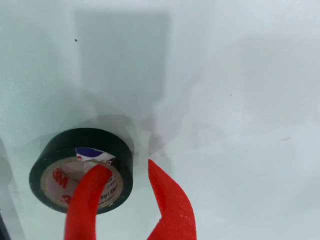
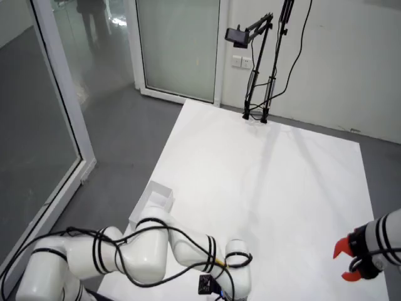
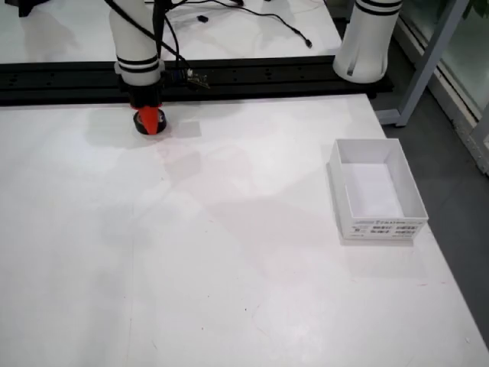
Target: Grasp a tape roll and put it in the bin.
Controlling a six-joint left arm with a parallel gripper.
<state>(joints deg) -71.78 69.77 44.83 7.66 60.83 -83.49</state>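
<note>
Red fingers (image 1: 90, 200) straddle one wall of the black tape roll (image 1: 55, 155), spread and not clamped. Roll lies flat on the white desk (image 3: 229, 252), well apart from the bin (image 3: 376, 189).

Grey floor (image 2: 119, 135); glass doors (image 2: 178, 47)

This is a robotics lab or test room, not a home. A large white surface (image 2: 269, 188) fills the middle of a bare room with a grey floor (image 2: 113, 138) and glass partitions in white frames (image 2: 56, 88). Far across the surface from the red pincer (image 3: 150, 121), a camera on a black stand (image 2: 257, 69) looks down at it. Just behind the pincer, a black rail (image 3: 252, 76) carries white robot arm bases (image 3: 367, 38) and loose cables (image 3: 252, 11).
</note>
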